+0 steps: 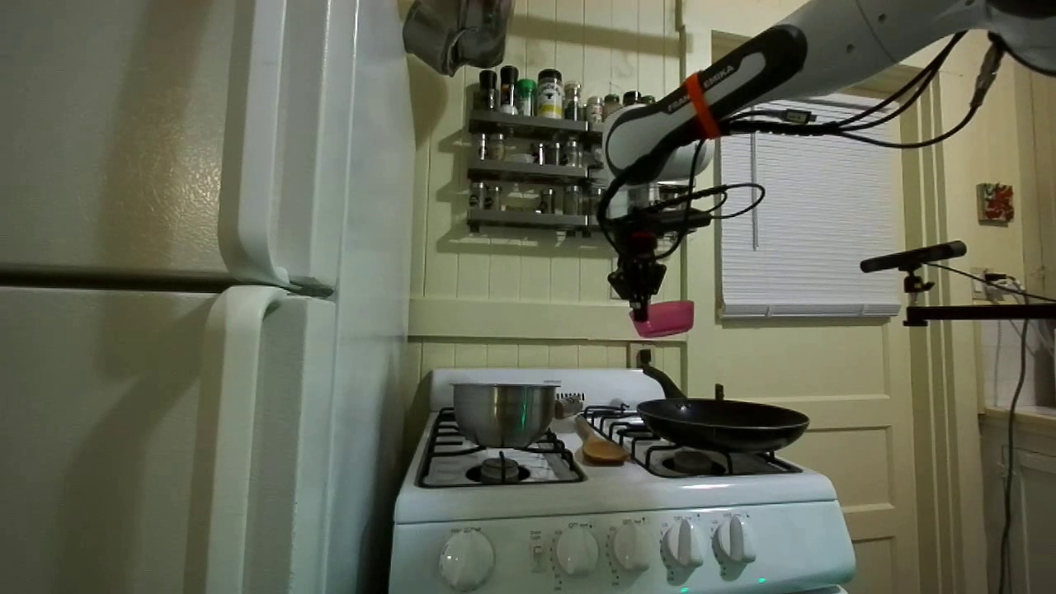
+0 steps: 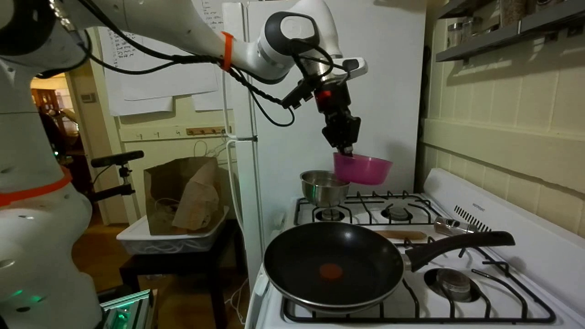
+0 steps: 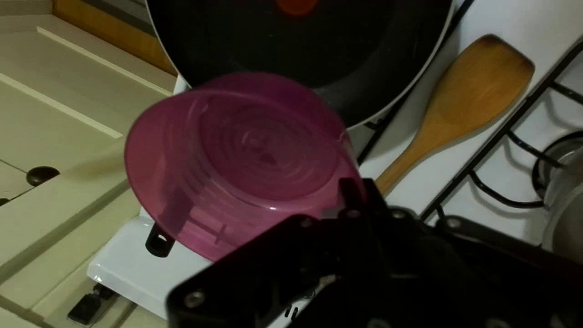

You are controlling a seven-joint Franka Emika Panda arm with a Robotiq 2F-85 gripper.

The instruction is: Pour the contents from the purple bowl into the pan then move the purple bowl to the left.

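The purple bowl [image 2: 365,170] hangs slightly tilted in the air above the white gas stove [image 1: 615,499], higher than the black frying pan [image 2: 338,246] and the steel pot [image 1: 505,415]. The Robotiq gripper [image 2: 347,153] has its jaws pinched together on the bowl's wall at the rim. A wooden spatula [image 3: 478,86] lies on the stove between pan and pot; 5 knobs [image 1: 632,547] line the stove's front.

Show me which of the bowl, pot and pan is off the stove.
The purple bowl: the tool holds it aloft, while the steel pot and black pan rest on the stove.
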